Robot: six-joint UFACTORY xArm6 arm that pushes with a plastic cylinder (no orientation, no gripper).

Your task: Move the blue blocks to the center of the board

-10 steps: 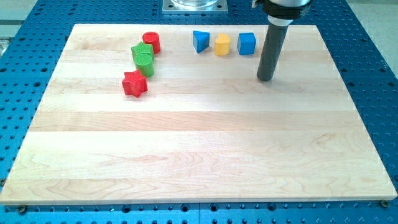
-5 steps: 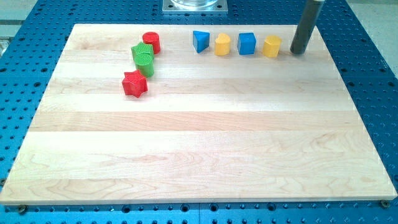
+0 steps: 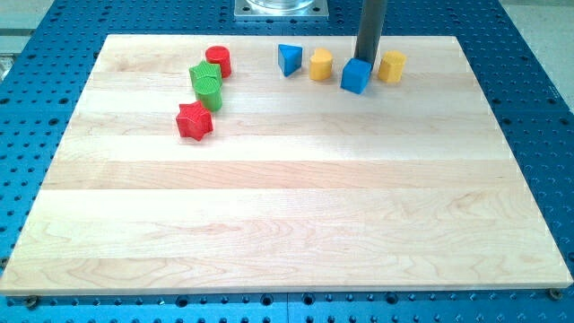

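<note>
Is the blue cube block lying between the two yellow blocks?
Yes, the blue cube block sits between the two yellow blocks, slightly lower.

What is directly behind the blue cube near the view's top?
The dark rod stands right behind the blue cube, toward the view's top. My tip meets the cube's far edge; whether it touches cannot be told, since the cube covers the contact.

board (image 3: 269, 206) — pale wood, smooth, matt | blue cube (image 3: 355, 77) — plastic-looking, matt | rod (image 3: 370, 27) dark, matt

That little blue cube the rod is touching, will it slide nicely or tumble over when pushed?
The blue cube looks squat and flat-bottomed, so it probably slides rather than tips. My tip sits behind it; the cube sits skewed, so an off-centre push may well turn it.
</note>
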